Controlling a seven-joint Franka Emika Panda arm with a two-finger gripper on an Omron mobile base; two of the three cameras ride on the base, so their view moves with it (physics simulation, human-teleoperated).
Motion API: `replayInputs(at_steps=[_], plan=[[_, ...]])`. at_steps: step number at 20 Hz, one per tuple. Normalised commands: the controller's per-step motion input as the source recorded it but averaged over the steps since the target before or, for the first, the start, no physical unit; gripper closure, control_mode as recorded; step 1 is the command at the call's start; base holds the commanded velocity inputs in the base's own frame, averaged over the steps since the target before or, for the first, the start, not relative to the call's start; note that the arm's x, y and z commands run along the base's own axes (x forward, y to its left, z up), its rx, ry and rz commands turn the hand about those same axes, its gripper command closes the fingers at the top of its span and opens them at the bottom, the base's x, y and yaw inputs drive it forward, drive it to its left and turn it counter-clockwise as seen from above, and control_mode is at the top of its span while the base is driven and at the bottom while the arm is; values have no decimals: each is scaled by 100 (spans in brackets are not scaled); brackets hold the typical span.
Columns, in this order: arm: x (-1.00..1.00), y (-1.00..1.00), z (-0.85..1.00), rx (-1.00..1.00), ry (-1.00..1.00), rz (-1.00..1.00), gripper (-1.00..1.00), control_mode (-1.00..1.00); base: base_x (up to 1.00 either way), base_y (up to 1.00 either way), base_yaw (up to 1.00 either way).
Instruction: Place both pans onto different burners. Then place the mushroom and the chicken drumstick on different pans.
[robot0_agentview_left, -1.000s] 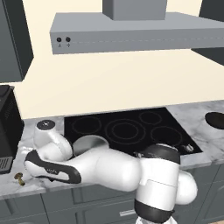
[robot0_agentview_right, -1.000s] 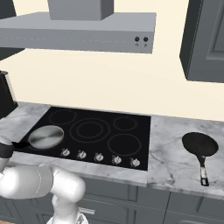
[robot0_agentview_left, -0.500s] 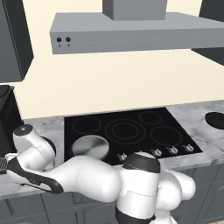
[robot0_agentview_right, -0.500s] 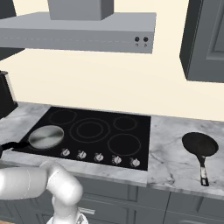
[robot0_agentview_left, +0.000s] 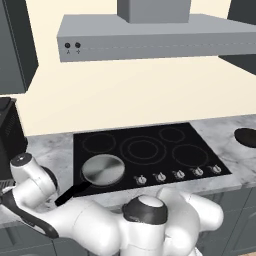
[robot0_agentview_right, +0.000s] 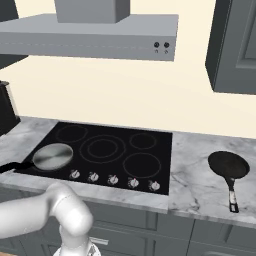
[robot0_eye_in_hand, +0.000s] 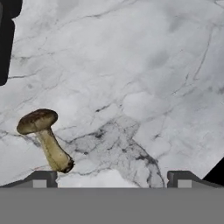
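Currently, the gripper (robot0_eye_in_hand: 109, 180) is held low over the marble counter (robot0_eye_in_hand: 144, 78) at the left of the cooktop (robot0_agentview_left: 150, 150), with its jaws spread fully apart and nothing between them; this posture is judged to be a preparation for picking up the mushroom (robot0_eye_in_hand: 43, 138); the mushroom is seen in the hand view lying on the counter, cap pointing away and stem toward the left fingertip (robot0_eye_in_hand: 40, 178), so it sits off to one side of the gap and not between the tips; a sideways correction would probably be needed before closing.

Two pans are counted; the silver pan (robot0_agentview_left: 103, 169) rests on the front left burner (robot0_agentview_left: 106, 179), its black handle (robot0_agentview_left: 72, 193) reaching out over the cooktop edge toward the arm; the dark pan (robot0_agentview_right: 228, 165) lies on the counter at the right of the cooktop, well apart from any burner, with its handle pointing to the counter front; one pan placement is therefore judged done and one outstanding.

Five burner rings can be made out on the glass, one of them covered; five small knobs (robot0_agentview_right: 113, 179) are set in a row along the front edge; one mushroom is counted; the drumstick cannot be located in these views.
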Motion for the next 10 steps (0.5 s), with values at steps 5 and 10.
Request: replayInputs(at_steps=[5, 10], plan=[[0, 22, -7, 0, -13, 6, -100, -100, 0, 0, 0], [16, 18, -15, 1, -7, 2, -100, -100, 0, 0, 0]])
